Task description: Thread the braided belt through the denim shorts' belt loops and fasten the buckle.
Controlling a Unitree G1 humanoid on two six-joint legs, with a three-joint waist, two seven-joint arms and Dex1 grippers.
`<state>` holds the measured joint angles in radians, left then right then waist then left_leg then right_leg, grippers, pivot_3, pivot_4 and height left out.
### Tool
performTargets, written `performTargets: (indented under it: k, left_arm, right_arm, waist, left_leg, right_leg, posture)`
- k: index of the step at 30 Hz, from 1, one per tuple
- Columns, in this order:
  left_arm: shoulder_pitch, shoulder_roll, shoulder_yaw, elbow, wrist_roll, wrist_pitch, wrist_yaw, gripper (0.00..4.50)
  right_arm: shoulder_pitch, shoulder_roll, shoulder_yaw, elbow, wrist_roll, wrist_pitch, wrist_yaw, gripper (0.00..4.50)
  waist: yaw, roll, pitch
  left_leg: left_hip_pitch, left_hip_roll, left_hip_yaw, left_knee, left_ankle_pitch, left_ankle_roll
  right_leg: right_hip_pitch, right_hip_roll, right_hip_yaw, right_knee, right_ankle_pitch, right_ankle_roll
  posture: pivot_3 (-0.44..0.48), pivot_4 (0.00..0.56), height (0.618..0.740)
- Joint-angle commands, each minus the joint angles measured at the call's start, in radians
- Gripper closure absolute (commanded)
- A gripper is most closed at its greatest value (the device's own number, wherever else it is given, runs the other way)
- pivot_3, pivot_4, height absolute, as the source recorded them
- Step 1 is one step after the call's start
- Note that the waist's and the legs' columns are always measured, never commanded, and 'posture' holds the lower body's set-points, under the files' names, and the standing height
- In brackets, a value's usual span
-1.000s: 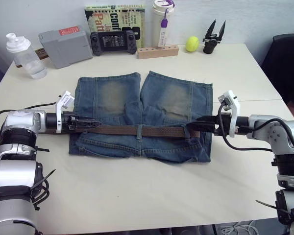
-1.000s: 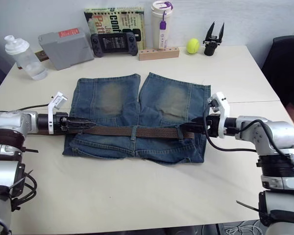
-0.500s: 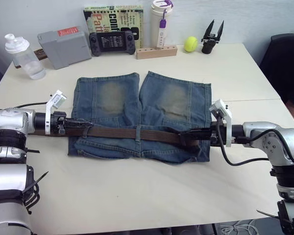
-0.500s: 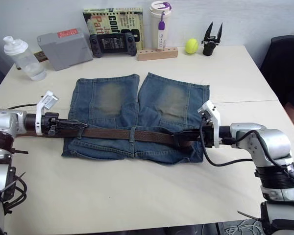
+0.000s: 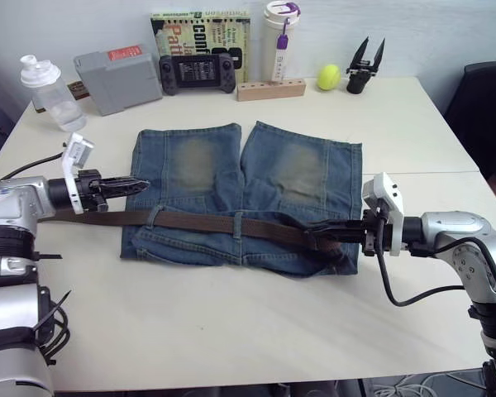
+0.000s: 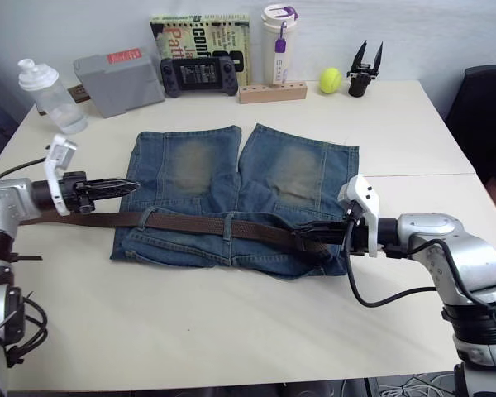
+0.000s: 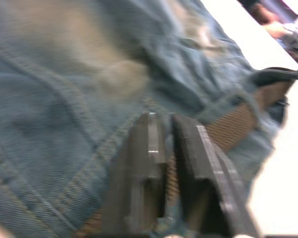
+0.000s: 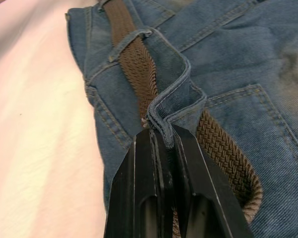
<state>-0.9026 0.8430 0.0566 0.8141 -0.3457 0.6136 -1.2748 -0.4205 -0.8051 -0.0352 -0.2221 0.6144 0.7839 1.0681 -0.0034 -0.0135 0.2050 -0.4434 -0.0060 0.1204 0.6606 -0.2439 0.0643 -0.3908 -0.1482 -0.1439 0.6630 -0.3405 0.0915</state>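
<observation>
The denim shorts (image 5: 298, 169) lie flat on the table, waistband toward me. The braided belt (image 5: 198, 221) runs along the waistband under two belt loops (image 5: 238, 225). Its left end trails off the shorts onto the table, and the buckle is hidden. My left gripper (image 5: 140, 184) hovers just above and beyond that left end, pointing right. Its fingers (image 7: 149, 144) stand a narrow gap apart with nothing between them. My right gripper (image 8: 161, 133) is shut on a raised fold of the shorts' waistband at the right end. The belt passes just under that fold.
Along the far edge stand a water bottle (image 5: 45, 83), a grey box (image 5: 118, 68), a game console (image 5: 200, 73) against a book (image 5: 200, 29), a wooden block (image 5: 270, 88), a white cup (image 5: 283, 37), a yellow ball (image 5: 328, 78) and a black gripper tool (image 5: 365, 66).
My left gripper has nearly closed and lifted above the belt's left end. My right gripper closed on the waistband at the right end.
</observation>
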Motion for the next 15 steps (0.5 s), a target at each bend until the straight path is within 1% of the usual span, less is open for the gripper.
performTargets:
  k: [1,2,3,6,11,12,13,14,15]
  left_arm:
    - [-0.024,-0.029,-0.031,0.028,0.049,-0.033,0.007,2.37]
    - [-0.019,-0.039,-0.049,0.029,0.062,-0.033,-0.011,1.75]
    - [-0.016,-0.047,-0.066,0.035,0.075,-0.031,-0.028,1.34]
    - [-0.010,-0.052,-0.100,0.053,0.111,-0.056,-0.051,1.34]
    - [-0.034,-0.063,-0.127,0.129,0.186,-0.131,0.010,1.34]
    - [-0.034,-0.059,-0.134,0.128,0.188,-0.130,-0.020,1.59]
    - [-0.034,-0.053,-0.135,0.125,0.188,-0.130,-0.045,1.96]
    - [-0.036,-0.048,-0.133,0.120,0.183,-0.127,-0.072,1.96]
    - [-0.037,-0.042,-0.124,0.112,0.170,-0.119,-0.099,2.27]
  right_arm:
    - [0.012,0.000,-0.039,-0.036,0.026,-0.010,-0.008,4.50]
    - [0.024,-0.007,-0.049,-0.045,0.032,-0.003,-0.009,4.50]
    - [0.038,-0.014,-0.060,-0.052,0.034,0.000,-0.010,4.50]
    - [0.063,-0.029,-0.076,-0.064,0.034,0.001,-0.011,4.50]
    - [0.080,-0.030,-0.093,-0.080,0.044,0.008,-0.027,4.50]
    - [0.082,-0.029,-0.094,-0.081,0.043,0.007,-0.028,4.50]
    - [0.084,-0.028,-0.095,-0.079,0.042,0.006,-0.029,4.50]
    - [0.085,-0.027,-0.095,-0.076,0.041,0.004,-0.030,4.50]
    - [0.085,-0.027,-0.095,-0.072,0.041,0.002,-0.030,4.50]
  waist:
    - [0.001,0.000,0.000]
    - [0.001,0.000,0.000]
    - [0.001,0.000,0.000]
    - [0.001,0.000,0.000]
    - [0.001,0.000,0.000]
    - [0.001,0.000,0.000]
    - [0.001,0.000,0.000]
    - [0.002,0.000,0.000]
    - [0.002,0.000,0.000]
  left_leg:
    - [0.000,0.000,0.000,0.000,0.000,0.000]
    - [0.000,0.000,0.000,0.000,0.000,0.000]
    - [-0.001,0.000,0.000,0.000,0.000,0.000]
    - [0.000,0.000,0.000,0.000,0.000,0.000]
    - [0.000,0.000,0.000,0.000,0.000,0.000]
    - [0.000,0.000,0.000,0.000,0.000,0.000]
    - [0.000,0.000,0.000,0.001,0.000,0.000]
    - [0.000,0.000,0.000,0.001,0.000,0.000]
    - [0.000,0.000,0.000,0.001,0.000,0.000]
  right_leg:
    - [0.000,0.000,0.000,0.000,0.000,0.000]
    - [0.000,0.000,0.000,0.000,0.000,0.000]
    - [0.000,0.000,0.000,0.000,0.000,0.000]
    - [0.000,0.000,0.000,0.000,0.000,0.000]
    - [0.000,0.000,0.000,0.000,0.000,0.000]
    - [0.000,0.000,0.000,0.000,0.000,0.000]
    - [0.000,0.000,0.000,0.000,0.000,0.000]
    - [0.000,0.000,0.000,0.000,0.000,0.000]
    - [0.000,0.000,0.000,0.000,0.000,0.000]
  posture:
    - [0.000,0.150,0.696]
    - [0.000,0.150,0.696]
    - [0.000,0.150,0.696]
    - [0.000,0.150,0.696]
    - [0.000,0.150,0.696]
    - [0.000,0.150,0.696]
    - [0.000,0.150,0.696]
    - [0.000,0.150,0.696]
    - [0.000,0.150,0.696]
